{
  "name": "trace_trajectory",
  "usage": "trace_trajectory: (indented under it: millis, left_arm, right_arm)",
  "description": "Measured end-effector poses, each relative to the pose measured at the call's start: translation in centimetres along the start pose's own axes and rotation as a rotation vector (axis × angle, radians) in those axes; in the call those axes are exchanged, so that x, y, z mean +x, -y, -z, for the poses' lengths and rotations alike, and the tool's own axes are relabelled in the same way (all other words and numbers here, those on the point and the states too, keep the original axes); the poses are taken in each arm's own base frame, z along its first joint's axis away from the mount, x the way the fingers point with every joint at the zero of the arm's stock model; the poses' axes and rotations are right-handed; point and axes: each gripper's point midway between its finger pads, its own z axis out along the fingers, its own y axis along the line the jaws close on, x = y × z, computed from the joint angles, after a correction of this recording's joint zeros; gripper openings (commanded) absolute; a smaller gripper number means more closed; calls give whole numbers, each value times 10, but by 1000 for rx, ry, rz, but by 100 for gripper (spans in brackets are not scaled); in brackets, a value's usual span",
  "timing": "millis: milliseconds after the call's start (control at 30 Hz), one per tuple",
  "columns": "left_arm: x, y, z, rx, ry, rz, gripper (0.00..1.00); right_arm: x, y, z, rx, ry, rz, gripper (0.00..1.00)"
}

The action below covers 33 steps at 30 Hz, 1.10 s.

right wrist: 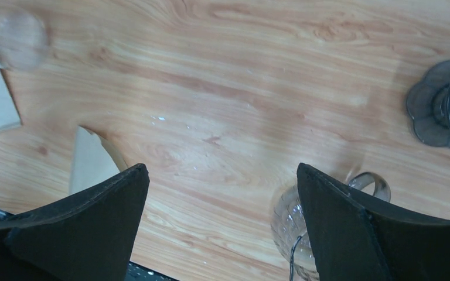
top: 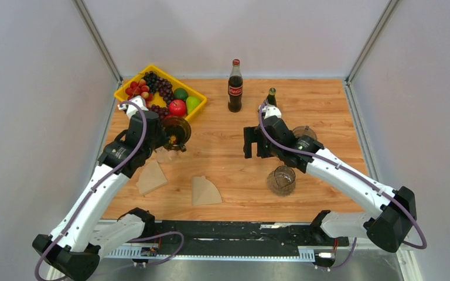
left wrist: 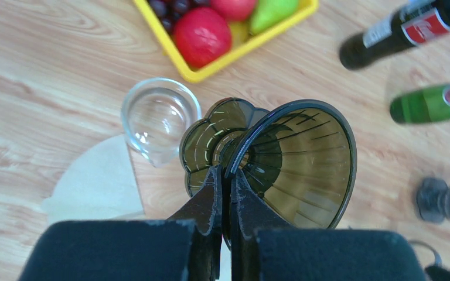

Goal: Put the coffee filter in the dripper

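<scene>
Nearest in, the black rail (top: 228,234) carrying both arm bases ran along the near table edge. Just beyond it, two coffee filters lay flat on the wood: the near filter (top: 205,191) centre-left and the left filter (top: 151,177) beside the left arm. Neither was in a dripper yet.

Over on the right, the glass server (top: 281,180) stood upright, close under the right forearm.

A step farther, and there it was: the left gripper (left wrist: 225,175) was pinched tight on the rim of the dark dripper (left wrist: 296,161), holding it tilted off the table. Below it stood a small clear glass (left wrist: 160,120), just beside the left filter's far corner.

The right gripper (right wrist: 222,170) hung over bare wood mid-table, jaws spread wide, holding nothing. A second dripper (top: 303,133) sat just behind that arm.

At the far left, the yellow tray (left wrist: 252,45) held a red apple (top: 177,107), dark grapes (top: 158,82) and green fruit (top: 180,93). A cola bottle (top: 235,86) and a green bottle (top: 272,96) stood upright at far centre.
</scene>
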Motion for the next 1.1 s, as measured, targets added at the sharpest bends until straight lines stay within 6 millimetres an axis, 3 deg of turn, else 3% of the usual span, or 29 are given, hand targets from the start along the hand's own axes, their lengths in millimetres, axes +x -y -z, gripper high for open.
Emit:
trace_trajectory:
  millis: [200, 367, 733, 1100]
  left_arm:
    - [-25, -38, -7, -121, 55, 88, 0]
    - [-37, -58, -12, -170, 71, 152, 0]
    - [-38, -69, -30, -166, 12, 222, 0]
    - [-21, -77, -40, -189, -42, 232, 1]
  right_arm:
    - [22, 10, -6, 16, -47, 30, 100]
    - [20, 10, -1, 8, -33, 34, 100]
    - [23, 13, -2, 15, -33, 39, 100]
    - [26, 14, -4, 19, -38, 41, 100]
